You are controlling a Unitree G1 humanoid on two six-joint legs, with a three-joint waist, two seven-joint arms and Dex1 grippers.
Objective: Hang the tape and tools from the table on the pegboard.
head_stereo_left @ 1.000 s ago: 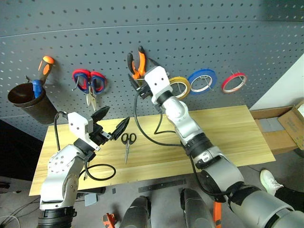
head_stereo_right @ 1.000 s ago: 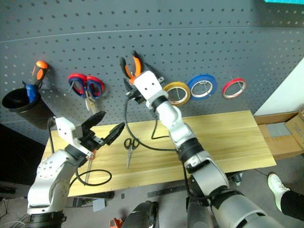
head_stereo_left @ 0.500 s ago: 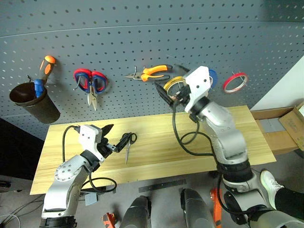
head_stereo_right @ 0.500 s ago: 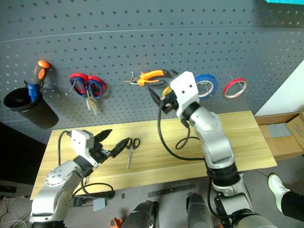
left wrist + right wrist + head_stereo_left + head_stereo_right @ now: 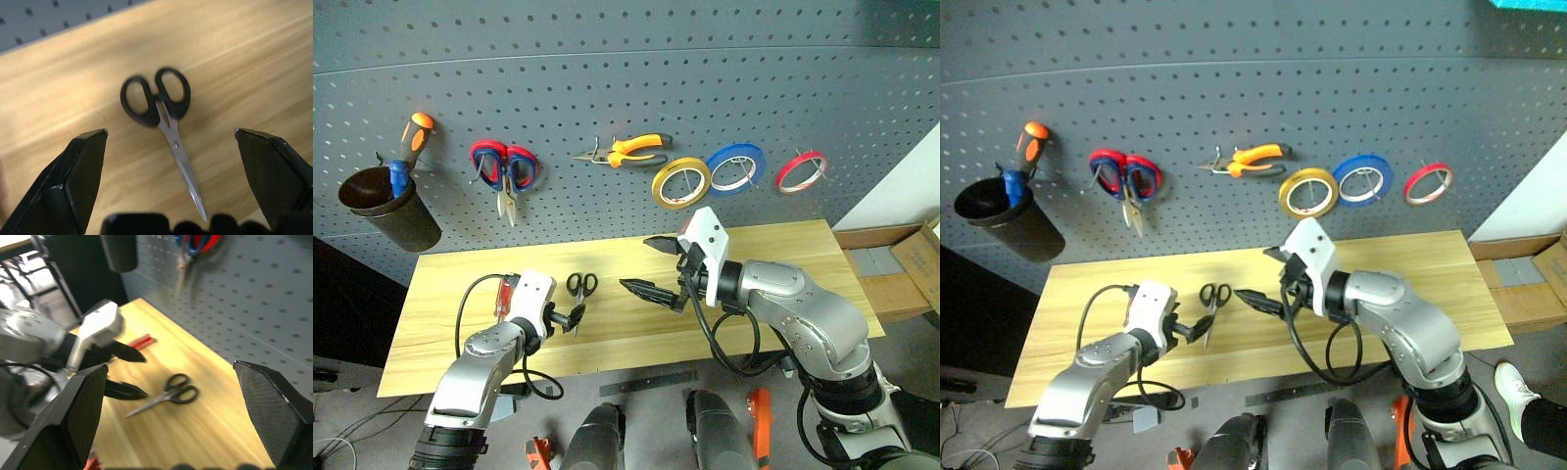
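With the left gripper (image 5: pixel 168 183) spread wide and empty, small black-handled steel scissors (image 5: pixel 164 125) lying flat just ahead between its fingers, closing could skid the thin blades across the yellow wooden table (image 5: pixel 783 284).

Both arms wear smooth silver-grey shells, rounded and bulging at the joints, split by black bands where one segment meets the next; a small cluster of dark screw holes dots the left forearm; each wrist ends in a boxy white housing; the left hand (image 5: pixel 570 318) and the right hand (image 5: pixel 650 264) each carry two black, wedge-shaped fingers (image 5: pixel 83 171) tapering to blunt points, their inner faces finely textured; a black cable loops loose from each wrist back under the arm.
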